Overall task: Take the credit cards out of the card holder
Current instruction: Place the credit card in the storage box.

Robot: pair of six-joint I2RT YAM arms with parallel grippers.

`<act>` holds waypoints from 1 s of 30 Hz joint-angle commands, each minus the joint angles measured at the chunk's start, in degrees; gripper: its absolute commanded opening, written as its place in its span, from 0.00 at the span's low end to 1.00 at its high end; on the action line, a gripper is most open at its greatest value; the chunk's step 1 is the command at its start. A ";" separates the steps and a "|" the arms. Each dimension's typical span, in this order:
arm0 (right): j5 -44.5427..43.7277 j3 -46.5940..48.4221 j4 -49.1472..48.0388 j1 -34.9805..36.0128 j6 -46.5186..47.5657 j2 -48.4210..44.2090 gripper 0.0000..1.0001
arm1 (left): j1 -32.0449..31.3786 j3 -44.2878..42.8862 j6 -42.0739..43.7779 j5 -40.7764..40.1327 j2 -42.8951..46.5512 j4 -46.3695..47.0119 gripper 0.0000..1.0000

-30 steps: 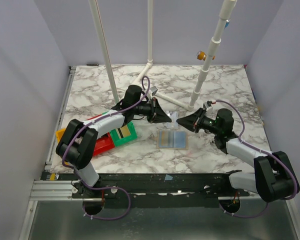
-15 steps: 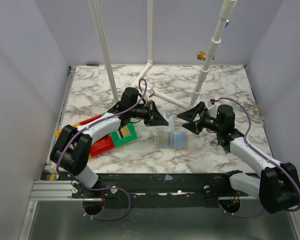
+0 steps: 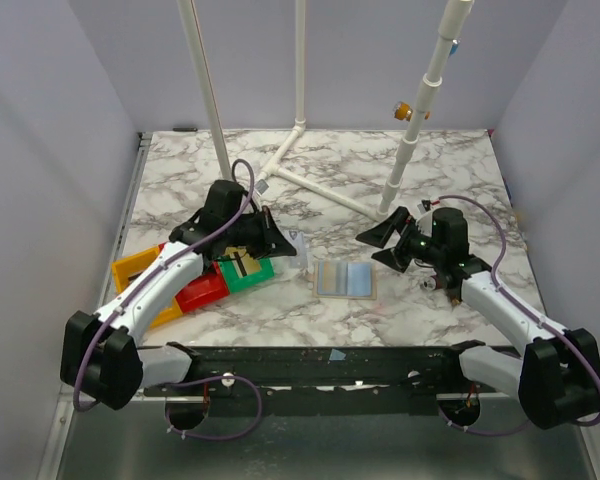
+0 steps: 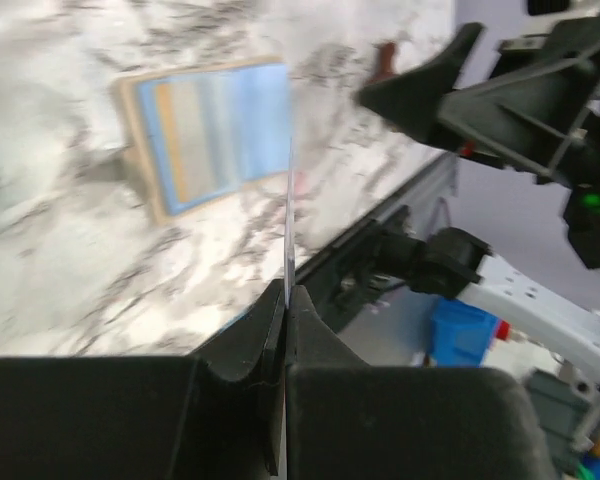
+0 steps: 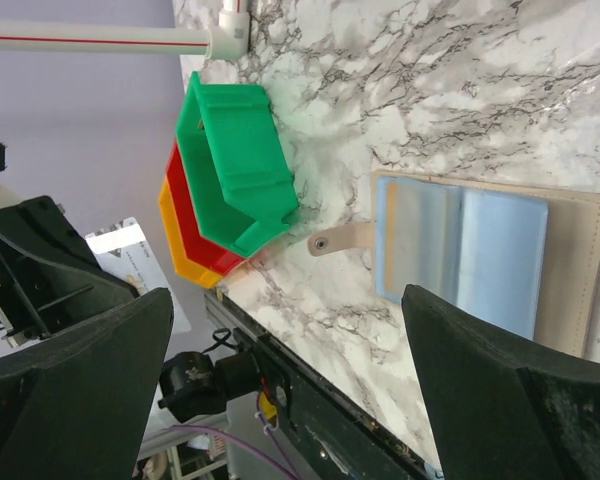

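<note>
My left gripper is shut on a white credit card, which it holds upright a little above the table, left of the card holder. In the left wrist view the card shows edge-on, pinched between the fingertips, with the holder beyond it. The holder lies flat, tan-rimmed with pale blue faces. My right gripper hangs open and empty just right of the holder, jaws wide. The right wrist view shows the white card at far left.
Green, red and yellow bins sit nested at the left, under the left arm; something tan and dark lies in the green one. White pipe stands rise at the back. The table's front edge is close.
The right gripper has opened and let go of the white card, backing off slightly. The left arm has drawn back to the left, carrying the card away from the holder.
</note>
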State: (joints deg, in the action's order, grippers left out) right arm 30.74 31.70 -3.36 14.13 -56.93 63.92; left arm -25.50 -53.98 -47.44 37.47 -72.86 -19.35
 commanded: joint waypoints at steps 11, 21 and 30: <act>-3.16 3.47 7.30 -0.19 8.34 -1.45 1.00 | 10.72 -1.58 15.10 -29.95 12.29 -33.87 0.00; -3.04 4.90 7.75 -0.22 11.79 -0.37 1.00 | 16.50 -8.53 17.03 -51.63 10.41 -47.93 0.00; -2.42 6.97 9.62 -0.17 13.15 -0.54 1.00 | 24.87 -8.58 18.99 -59.72 4.68 -46.90 0.00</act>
State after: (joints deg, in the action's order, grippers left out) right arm 28.75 36.82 4.03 14.13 -45.52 63.48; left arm -4.58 -61.98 -30.39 -14.66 -65.91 -65.43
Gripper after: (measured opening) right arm 0.998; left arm 0.013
